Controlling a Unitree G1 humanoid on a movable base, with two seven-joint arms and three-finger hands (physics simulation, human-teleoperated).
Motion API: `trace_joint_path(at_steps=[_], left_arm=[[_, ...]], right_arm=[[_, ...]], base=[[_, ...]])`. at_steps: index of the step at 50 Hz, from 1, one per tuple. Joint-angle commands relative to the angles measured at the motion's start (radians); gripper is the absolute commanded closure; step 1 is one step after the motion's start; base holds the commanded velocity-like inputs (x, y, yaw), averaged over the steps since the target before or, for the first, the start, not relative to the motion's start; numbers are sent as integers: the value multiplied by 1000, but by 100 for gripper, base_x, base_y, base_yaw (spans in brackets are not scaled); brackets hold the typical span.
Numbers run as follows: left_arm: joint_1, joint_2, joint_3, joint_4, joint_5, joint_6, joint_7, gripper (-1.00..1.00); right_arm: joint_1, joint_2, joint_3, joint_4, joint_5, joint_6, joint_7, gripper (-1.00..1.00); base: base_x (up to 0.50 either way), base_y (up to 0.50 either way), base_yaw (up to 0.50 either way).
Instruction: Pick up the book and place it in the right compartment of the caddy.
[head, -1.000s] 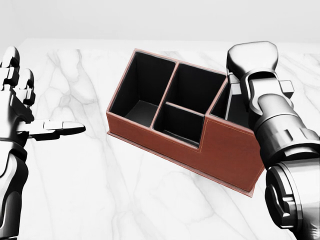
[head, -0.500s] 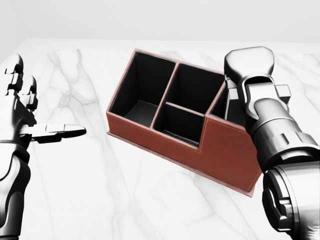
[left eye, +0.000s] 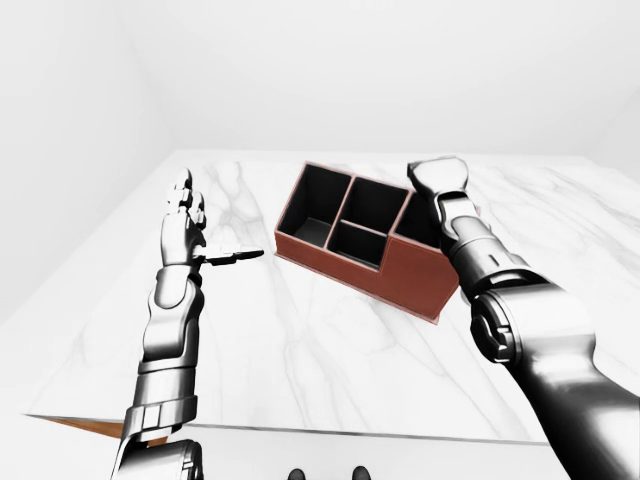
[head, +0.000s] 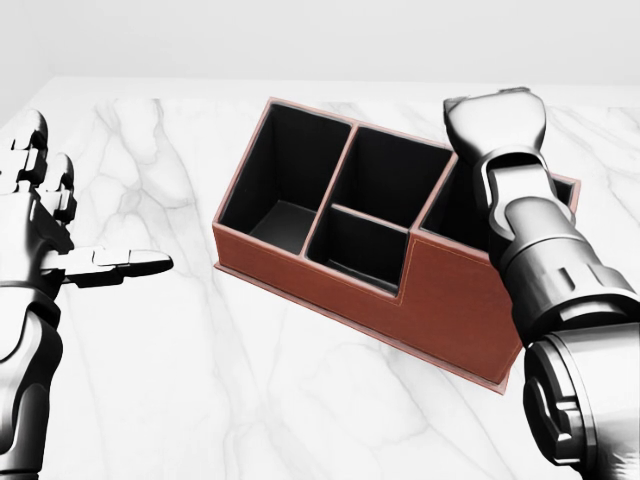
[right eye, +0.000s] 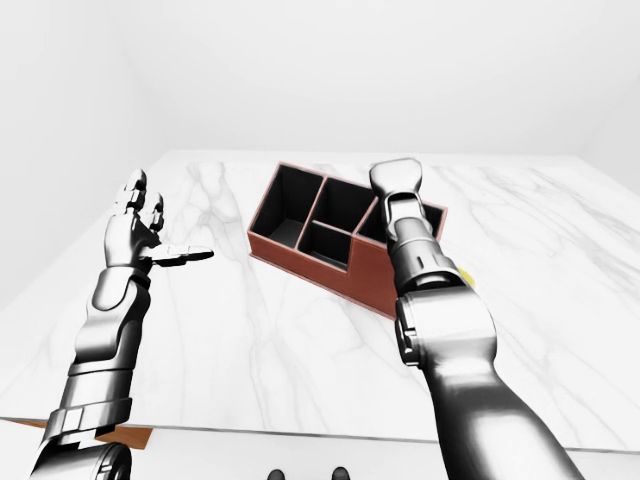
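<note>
Head view: red-brown caddy (head: 450, 300) w/ black inside sits angled on the marble table (head: 200, 380); right hand (head: 497, 118) hangs over the caddy's right compartment, its back to the camera so can't tell finger state, and no book shows in this view; left hand (head: 45, 225) is at the view's left, apart from the caddy, fingers spread w/ thumb pointing toward the caddy. Left-eye view: same layout, right compartment partly hidden behind the right hand. Right-eye view: a small yellow bit (right eye: 465, 277) peeks out beside the right arm at the caddy's right end, too small to tell what it is.
</note>
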Motion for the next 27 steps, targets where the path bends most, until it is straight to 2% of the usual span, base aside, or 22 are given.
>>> trace_joint_path(at_steps=[1,18,27], left_arm=[[-1,1,1,2,0,0,2,-100],[-6,-1,-3,-7,5,7,6,-100],[7,0,0,-49,4,34,8,-100]], right_arm=[[-6,-3,14,-4,-7,0,-10,-100],[-15,-7,15,-5,-5,-2,-8,-100],[-22,-10,14,-6,-1,-4,-6,-100]], base=[[0,0,0],[0,0,0],[0,0,0]])
